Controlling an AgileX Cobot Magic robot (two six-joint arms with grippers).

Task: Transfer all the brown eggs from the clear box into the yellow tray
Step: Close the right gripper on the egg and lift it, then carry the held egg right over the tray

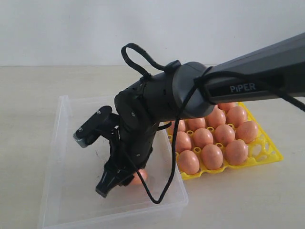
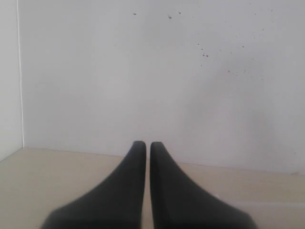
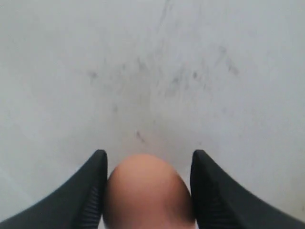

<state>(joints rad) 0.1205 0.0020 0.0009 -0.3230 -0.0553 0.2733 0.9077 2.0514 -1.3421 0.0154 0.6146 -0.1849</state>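
Observation:
One brown egg lies on the smudged floor of the clear box. My right gripper reaches down into the box and is shut on this egg, with a finger pressed against each side. Several more brown eggs fill cups of the yellow tray, right of the box; the arm hides part of the tray. My left gripper is shut and holds nothing. It faces a white wall and does not show in the exterior view.
The right arm stretches from the right edge across the tray to the box. Its black cable loops down over the box's right wall. The box floor carries dark smudges.

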